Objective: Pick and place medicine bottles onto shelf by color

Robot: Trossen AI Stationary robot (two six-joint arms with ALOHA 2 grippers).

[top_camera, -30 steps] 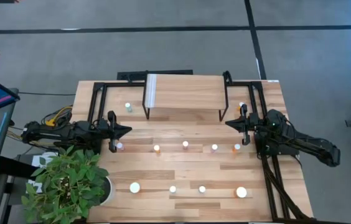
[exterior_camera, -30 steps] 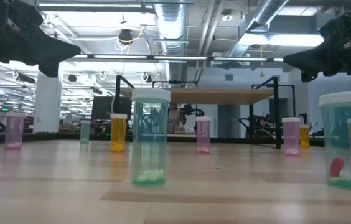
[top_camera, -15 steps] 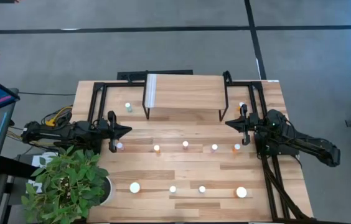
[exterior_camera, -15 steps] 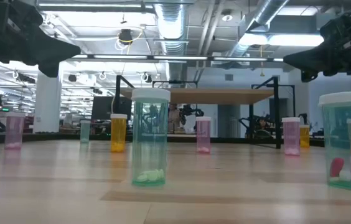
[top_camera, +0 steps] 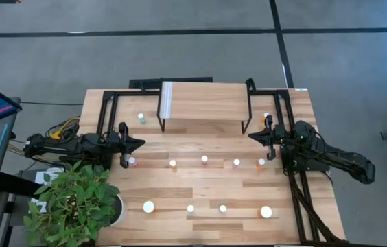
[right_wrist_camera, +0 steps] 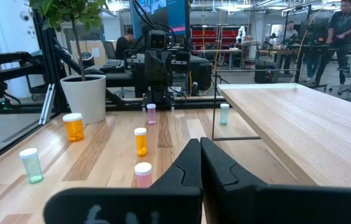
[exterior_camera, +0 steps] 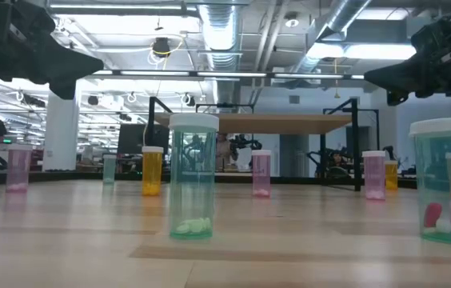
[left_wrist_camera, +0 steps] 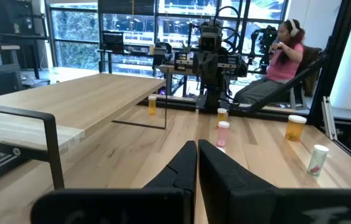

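Observation:
Medicine bottles with white caps stand upright on the wooden table. A middle row (top_camera: 204,160) holds pink and orange ones, a near row (top_camera: 222,208) includes two larger ones, and a green one (top_camera: 141,118) stands left of the shelf. The light-wood shelf (top_camera: 204,103) stands on black legs at the far middle, with nothing on top. My left gripper (top_camera: 141,143) hovers shut at the table's left, above the pink bottle (top_camera: 131,161). My right gripper (top_camera: 250,136) hovers shut at the right, near an orange bottle (top_camera: 261,162). Both point inward, toward each other.
A potted plant (top_camera: 77,202) overhangs the table's near left corner. Black frame rails (top_camera: 108,96) run along the far corners beside the shelf. In the low view a large green bottle (exterior_camera: 193,176) and another large bottle (exterior_camera: 447,180) stand closest. People sit and stand in the room beyond.

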